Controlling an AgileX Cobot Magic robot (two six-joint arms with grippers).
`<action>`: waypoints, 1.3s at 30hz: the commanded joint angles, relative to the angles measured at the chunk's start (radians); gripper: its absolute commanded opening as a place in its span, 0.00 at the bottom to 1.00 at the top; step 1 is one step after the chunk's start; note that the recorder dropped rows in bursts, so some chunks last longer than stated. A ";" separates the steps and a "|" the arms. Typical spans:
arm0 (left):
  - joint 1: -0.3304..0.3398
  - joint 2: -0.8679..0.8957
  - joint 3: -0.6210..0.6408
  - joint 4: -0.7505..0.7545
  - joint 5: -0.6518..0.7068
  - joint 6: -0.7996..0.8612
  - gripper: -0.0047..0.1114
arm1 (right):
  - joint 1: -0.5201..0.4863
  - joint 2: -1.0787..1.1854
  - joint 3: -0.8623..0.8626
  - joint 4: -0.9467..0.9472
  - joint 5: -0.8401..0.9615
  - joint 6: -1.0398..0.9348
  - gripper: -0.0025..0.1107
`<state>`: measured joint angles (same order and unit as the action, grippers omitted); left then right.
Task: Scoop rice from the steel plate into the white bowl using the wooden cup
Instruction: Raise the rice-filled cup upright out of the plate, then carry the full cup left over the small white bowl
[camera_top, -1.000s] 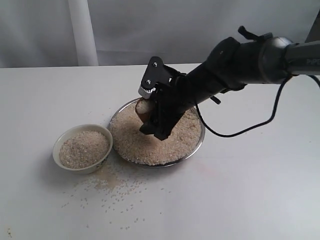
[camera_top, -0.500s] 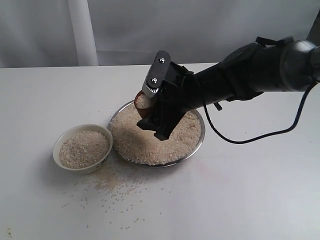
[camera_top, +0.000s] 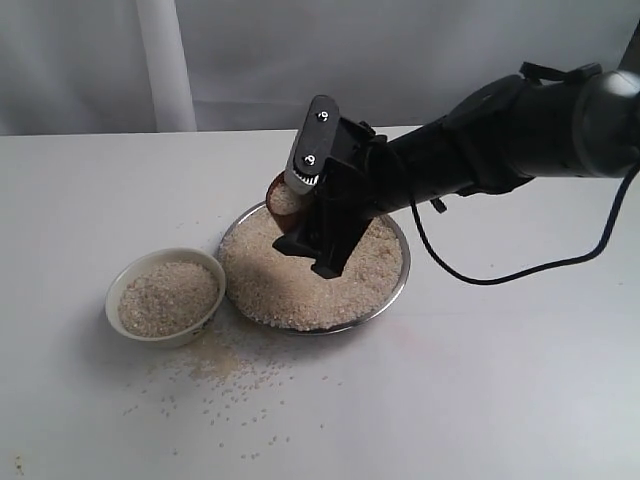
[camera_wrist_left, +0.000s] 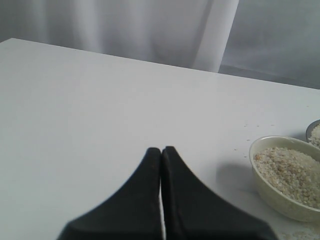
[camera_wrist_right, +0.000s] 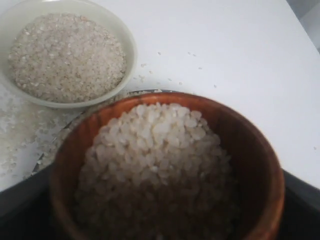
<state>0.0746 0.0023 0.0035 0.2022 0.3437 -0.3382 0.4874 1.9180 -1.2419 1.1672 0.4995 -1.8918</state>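
On white tabletop (camera_top: 500, 400), clasped rice (camera_wrist_right: 155, 150)-filled wooden cup (camera_top: 283, 200) in right gripper (camera_top: 302, 212) above steel plate (camera_top: 401, 283); clenched left gripper (camera_wrist_left: 161, 150) empty near white bowl (camera_top: 165, 338).

Exterior view: the right end effector (camera_top: 303, 212) is covering most of the wooden cup (camera_top: 276, 190) and the rim of the steel plate (camera_top: 404, 275) behind the cup. Right wrist view: the frame is cropping the cup's near wall and, beyond the cup, the white bowl (camera_wrist_right: 131, 55).
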 joint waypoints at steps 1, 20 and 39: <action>-0.005 -0.002 -0.004 -0.006 -0.006 -0.001 0.04 | 0.023 -0.026 -0.005 -0.005 0.018 -0.008 0.02; -0.005 -0.002 -0.004 -0.006 -0.006 -0.001 0.04 | 0.276 0.013 -0.338 -0.855 -0.071 0.677 0.02; -0.005 -0.002 -0.004 -0.006 -0.006 -0.001 0.04 | 0.389 0.213 -0.460 -1.593 -0.064 1.120 0.02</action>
<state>0.0746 0.0023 0.0035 0.2022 0.3437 -0.3382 0.8606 2.1281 -1.6903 -0.3352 0.4515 -0.8159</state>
